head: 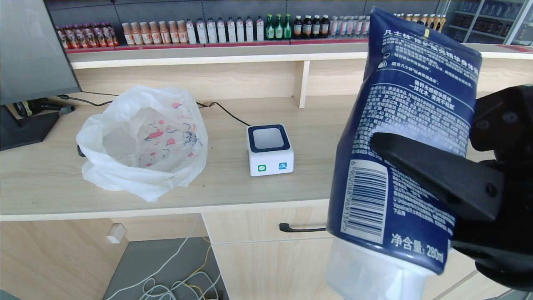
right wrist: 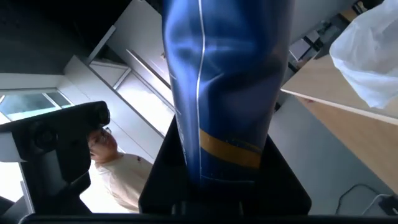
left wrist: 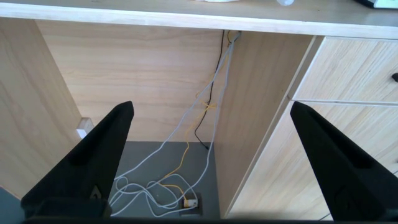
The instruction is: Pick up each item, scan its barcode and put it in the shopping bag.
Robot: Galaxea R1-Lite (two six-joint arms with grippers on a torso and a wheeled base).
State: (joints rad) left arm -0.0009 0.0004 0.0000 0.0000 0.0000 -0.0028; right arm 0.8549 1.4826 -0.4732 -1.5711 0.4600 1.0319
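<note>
Head view: the blue tube [head: 410, 83] is gripped by the right hand [head: 387, 150], held up, well apart from scanner [head: 270, 150] and shopping bag [head: 141, 141] on the bench [head: 316, 121]. The left hand [left wrist: 211, 112] is spread wide, empty.

A light wood counter [head: 258, 187] carries a raised shelf [head: 208, 52] lined with bottled drinks [head: 233, 29]. Below sit a drawer [head: 258, 225] with a black handle [head: 302, 228] and a grey floor [head: 141, 260] strewn with loose cables [head: 155, 287].
</note>
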